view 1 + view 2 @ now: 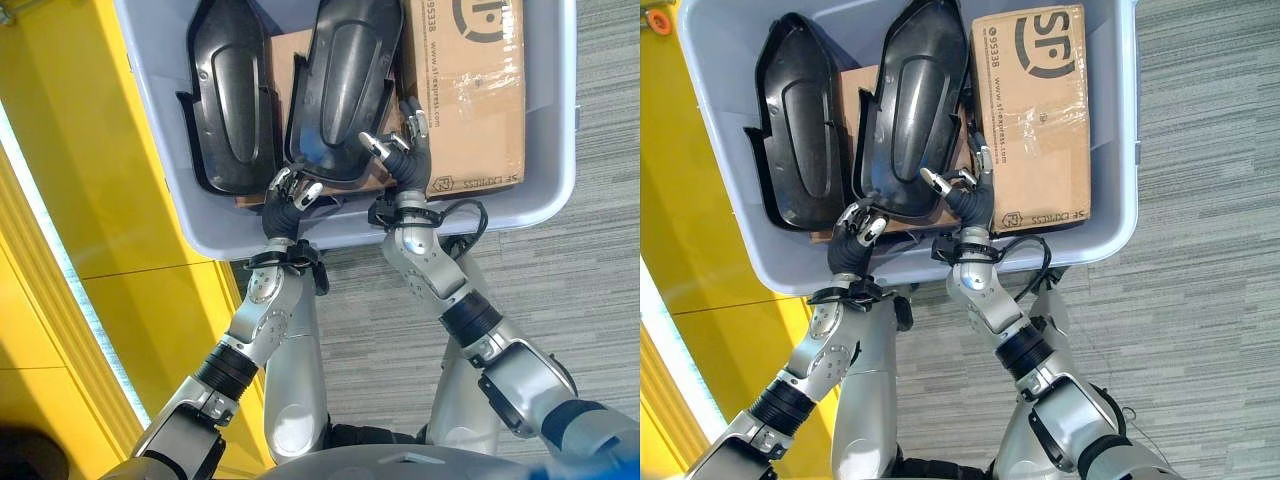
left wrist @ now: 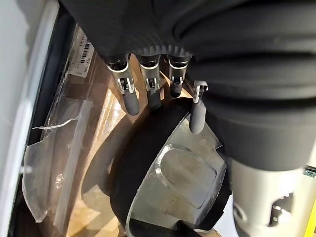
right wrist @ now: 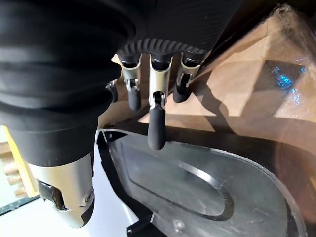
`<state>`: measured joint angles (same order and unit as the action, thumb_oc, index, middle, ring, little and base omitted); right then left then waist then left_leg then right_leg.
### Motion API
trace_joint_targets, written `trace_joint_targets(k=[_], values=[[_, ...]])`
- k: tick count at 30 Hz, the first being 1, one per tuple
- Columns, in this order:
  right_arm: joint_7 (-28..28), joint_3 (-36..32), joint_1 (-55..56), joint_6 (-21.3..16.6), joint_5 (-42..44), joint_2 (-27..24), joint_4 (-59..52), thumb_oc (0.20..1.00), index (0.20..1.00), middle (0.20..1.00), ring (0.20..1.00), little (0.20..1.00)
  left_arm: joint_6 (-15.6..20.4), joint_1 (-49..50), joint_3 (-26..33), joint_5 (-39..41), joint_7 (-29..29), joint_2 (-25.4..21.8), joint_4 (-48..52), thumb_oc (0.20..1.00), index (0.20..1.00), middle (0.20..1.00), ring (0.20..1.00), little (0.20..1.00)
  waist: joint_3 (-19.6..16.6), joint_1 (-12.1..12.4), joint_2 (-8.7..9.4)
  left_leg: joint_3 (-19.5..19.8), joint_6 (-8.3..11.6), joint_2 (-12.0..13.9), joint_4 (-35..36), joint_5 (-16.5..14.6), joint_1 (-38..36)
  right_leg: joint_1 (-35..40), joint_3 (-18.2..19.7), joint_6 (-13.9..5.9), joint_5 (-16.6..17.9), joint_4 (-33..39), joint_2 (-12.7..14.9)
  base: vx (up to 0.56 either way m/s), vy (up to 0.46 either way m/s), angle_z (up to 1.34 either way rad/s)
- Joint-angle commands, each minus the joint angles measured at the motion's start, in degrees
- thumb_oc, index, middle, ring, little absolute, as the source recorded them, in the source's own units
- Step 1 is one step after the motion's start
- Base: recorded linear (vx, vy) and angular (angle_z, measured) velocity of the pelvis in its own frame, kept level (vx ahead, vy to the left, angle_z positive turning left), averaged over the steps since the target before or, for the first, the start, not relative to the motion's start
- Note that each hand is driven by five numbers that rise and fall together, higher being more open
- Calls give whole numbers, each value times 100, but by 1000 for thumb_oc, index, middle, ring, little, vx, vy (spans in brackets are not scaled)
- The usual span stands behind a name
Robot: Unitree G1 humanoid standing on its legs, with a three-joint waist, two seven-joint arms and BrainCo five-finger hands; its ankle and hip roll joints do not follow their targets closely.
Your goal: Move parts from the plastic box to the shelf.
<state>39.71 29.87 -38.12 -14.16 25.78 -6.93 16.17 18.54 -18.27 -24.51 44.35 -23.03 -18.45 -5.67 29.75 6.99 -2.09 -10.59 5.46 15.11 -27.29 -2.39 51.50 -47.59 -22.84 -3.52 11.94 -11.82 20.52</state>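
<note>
In the upper half of the frame sits the plastic box (image 1: 560, 190), grey-lilac, and in it two black moulded parts and a cardboard carton (image 1: 465, 90). The middle part (image 1: 345, 90) is the one in play: it lies with its long axis running from the near wall of the box up toward the top of the frame, leaning slightly to the right, its lower end propped over a flat piece of cardboard (image 1: 855, 90). A second black part (image 1: 228, 95) lies to its left, roughly parallel.

Both hands are at that lower end, one on each side. The left hand (image 1: 290, 195) sits at the lower-left corner of the part, its fingers spread at the edge; the left wrist view shows the tips close against the rim rather than closed round it (whether they touch, I cannot say). The right hand (image 1: 405, 140) is at the lower-right corner, between part and carton, fingers relaxed and spread, one tip reaching over the rim.

The part therefore lies straight ahead of both hands, about equally near, which suits a lift from the two sides.
</note>
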Motion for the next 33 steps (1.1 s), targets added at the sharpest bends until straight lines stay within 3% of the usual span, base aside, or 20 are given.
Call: trace_joint_targets(k=[1, 6, 11, 21, 33], values=[[-176, 230, 359, 188, 164, 208, 74, 1000, 1000, 1000, 1000, 1000, -169, 206, -481, 20, 12, 104, 371, 1000, 1000, 1000, 1000, 1000, 4, 231, -240, -564, -146, -251, 818, 419, -32, -73, -252, -600, -718, -815, 279, 0, 0, 0], [-294, 326, 368, 374, 163, 198, 115, 1000, 1000, 1000, 1000, 1000, -176, 201, -478, 29, 22, 99, 351, 1000, 1000, 1000, 1000, 1000, 4, 230, -235, -571, -145, -238, 798, 410, -43, -69, -250, -600, -717, -822, 284, 0, 0, 0], [-239, 380, 380, 328, 136, 191, 121, 1000, 1000, 1000, 1000, 1000, -231, 196, -479, 53, 13, 63, 398, 1000, 1000, 1000, 1000, 1000, 4, 237, -227, -555, -149, -226, 766, 402, -33, -71, -253, -599, -721, -850, 293, 0, 0, 0], [-108, 219, 464, -637, 119, 207, -105, 1000, 1000, 1000, 1000, 1000, -208, 224, -534, 25, -20, 89, 416, 1000, 1000, 1000, 1000, 1000, 4, 200, -206, -561, -151, -209, 771, 410, -50, -82, -233, -597, -725, -886, 279, 0, 0, 0], [146, 214, 581, -527, -308, 184, -450, 1000, 1000, 1000, 1000, 1000, 21, 214, -590, 61, -57, 165, 322, 1000, 1000, 1000, 1000, 1000, 4, 96, -207, -631, -152, -207, 785, 414, -113, -77, -148, -603, -726, -832, 254, 0, 0, 0]])
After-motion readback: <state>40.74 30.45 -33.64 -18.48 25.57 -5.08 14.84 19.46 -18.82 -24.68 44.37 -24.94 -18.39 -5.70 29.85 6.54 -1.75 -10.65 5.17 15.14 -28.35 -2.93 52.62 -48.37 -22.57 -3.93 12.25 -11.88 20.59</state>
